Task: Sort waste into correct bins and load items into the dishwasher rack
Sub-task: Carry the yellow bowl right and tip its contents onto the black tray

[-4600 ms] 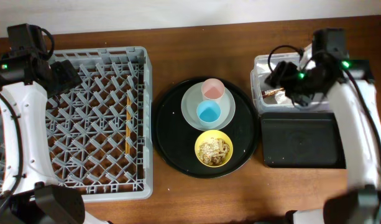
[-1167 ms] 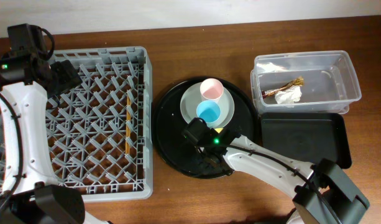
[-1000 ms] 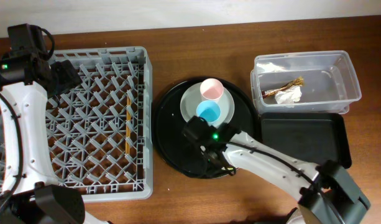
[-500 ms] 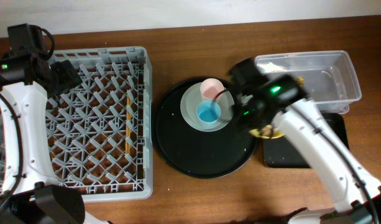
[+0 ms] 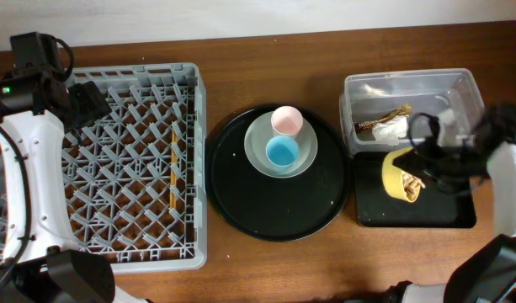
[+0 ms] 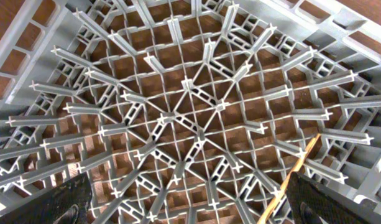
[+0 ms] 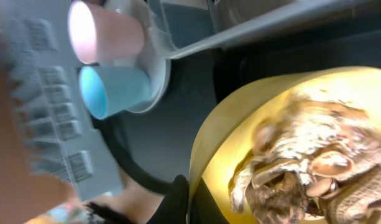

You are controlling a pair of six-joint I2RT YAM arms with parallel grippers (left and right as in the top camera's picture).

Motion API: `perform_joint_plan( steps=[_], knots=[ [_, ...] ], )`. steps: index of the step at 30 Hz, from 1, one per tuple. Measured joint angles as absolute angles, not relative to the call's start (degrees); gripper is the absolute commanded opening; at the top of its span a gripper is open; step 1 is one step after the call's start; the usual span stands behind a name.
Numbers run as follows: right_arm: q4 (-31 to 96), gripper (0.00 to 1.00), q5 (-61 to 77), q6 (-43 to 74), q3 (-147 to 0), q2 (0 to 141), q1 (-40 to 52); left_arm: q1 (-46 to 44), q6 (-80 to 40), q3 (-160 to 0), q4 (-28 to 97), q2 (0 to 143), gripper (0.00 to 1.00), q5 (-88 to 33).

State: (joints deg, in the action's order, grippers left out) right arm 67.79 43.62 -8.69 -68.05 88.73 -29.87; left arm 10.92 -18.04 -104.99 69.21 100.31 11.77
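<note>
Overhead: right end effector (image 5: 419, 167) holds yellow bowl (image 5: 394, 173) (tilted) over black tray (image 5: 443, 212)

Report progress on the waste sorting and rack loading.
Done: the napkin and gold wrapper lie in the clear tub, and the chopsticks are in the rack. In hand: the right gripper holds the yellow bowl tipped over the black tray, food scraps at its lip. Left: the bowl, pink cup, blue cup and plate, the last three on the round tray, go into the rack.
</note>
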Motion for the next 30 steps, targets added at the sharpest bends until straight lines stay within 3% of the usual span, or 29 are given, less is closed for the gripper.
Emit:
perform_joint_plan(
  steps=[11,20,30],
  knots=[
    [51.48,0.04,74.22,-16.53,-47.97,88.77,-48.77,10.92,-18.04,-105.01,69.23,100.31,0.99,11.77],
    [48.75,0.04,85.47,-15.33,-46.59,88.77,-49.8,10.92,-18.04,-105.01,69.23,100.31,0.99,11.77],
    [50.28,0.04,86.78,-1.04,-46.59,88.77,-49.8,10.92,-18.04,-105.01,69.23,100.31,0.99,11.77]
  ],
)
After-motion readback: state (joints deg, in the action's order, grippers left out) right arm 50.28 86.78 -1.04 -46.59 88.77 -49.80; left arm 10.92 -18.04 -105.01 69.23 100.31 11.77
